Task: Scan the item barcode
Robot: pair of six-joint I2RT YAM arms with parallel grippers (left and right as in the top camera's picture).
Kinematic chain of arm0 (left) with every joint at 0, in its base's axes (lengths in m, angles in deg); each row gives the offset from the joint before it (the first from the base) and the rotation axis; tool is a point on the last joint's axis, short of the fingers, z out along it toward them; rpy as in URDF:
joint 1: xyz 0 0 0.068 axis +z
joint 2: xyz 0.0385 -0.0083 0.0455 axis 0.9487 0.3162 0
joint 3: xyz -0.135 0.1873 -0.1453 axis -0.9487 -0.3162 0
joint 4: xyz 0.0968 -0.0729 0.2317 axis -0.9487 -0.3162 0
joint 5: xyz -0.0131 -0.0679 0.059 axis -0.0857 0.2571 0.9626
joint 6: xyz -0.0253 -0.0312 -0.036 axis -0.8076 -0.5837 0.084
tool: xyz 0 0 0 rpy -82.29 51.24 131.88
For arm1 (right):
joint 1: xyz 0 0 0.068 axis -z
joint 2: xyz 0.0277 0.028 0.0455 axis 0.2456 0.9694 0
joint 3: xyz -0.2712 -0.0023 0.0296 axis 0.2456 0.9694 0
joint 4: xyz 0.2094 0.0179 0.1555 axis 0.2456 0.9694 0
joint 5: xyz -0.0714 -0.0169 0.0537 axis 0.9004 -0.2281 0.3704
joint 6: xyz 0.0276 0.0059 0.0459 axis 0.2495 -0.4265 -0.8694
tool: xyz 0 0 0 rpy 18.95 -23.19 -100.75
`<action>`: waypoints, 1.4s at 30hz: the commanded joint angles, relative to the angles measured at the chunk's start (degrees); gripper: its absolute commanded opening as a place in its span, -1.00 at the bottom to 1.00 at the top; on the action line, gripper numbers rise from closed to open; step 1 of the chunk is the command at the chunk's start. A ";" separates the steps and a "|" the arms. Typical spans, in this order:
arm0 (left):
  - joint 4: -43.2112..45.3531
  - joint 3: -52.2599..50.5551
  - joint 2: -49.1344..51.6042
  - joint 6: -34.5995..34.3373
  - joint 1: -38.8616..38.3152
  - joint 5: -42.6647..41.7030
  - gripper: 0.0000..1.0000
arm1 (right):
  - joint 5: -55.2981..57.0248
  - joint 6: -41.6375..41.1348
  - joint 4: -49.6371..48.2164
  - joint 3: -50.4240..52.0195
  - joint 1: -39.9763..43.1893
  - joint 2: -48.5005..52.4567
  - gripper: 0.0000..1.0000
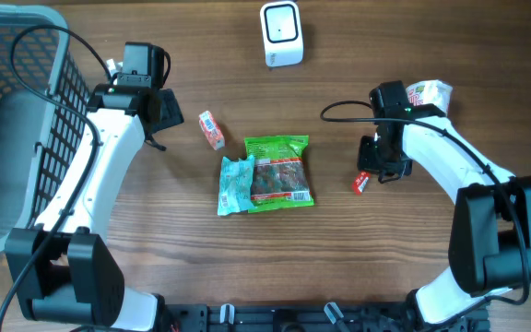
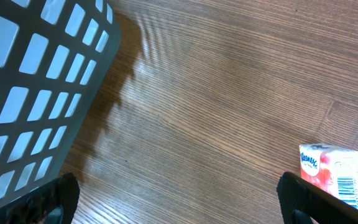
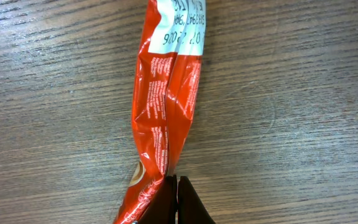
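Note:
A crinkled red snack packet [image 3: 166,93] lies lengthwise on the wooden table, and its creases run together at my right gripper [image 3: 177,180]. That gripper is shut, pinching the packet's seam at its near end. From overhead the same red packet [image 1: 361,182] shows just left of the right gripper [image 1: 379,171]. The white barcode scanner [image 1: 281,33] stands at the back centre. My left gripper [image 2: 180,205] hangs open over bare wood, holding nothing. Beside its right finger lies a small pink tissue pack [image 2: 333,174] with a barcode showing.
A grey mesh basket [image 1: 17,120] fills the far left. In the middle lie a green snack bag [image 1: 279,171] and a teal packet [image 1: 235,184]; the tissue pack [image 1: 211,129] lies near them. A white and red packet [image 1: 430,94] sits behind the right arm.

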 commanded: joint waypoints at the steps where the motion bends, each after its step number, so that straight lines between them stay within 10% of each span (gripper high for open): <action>1: 0.04 -0.07 -0.33 0.70 0.20 0.72 1.00 | -1.57 0.70 -0.79 -0.72 -0.13 -0.24 -0.91; 25: 0.04 -0.07 -0.33 0.70 0.20 0.72 1.00 | -3.50 0.57 -14.62 5.66 -8.15 -0.33 -0.91; 32: 0.04 -0.07 -0.33 0.70 0.20 0.72 1.00 | -4.17 7.02 -6.40 -7.04 -5.57 -6.38 -0.91; 42: 0.04 -0.07 -0.31 0.70 0.20 0.72 1.00 | -4.55 11.23 -19.43 -7.21 1.55 3.48 -0.91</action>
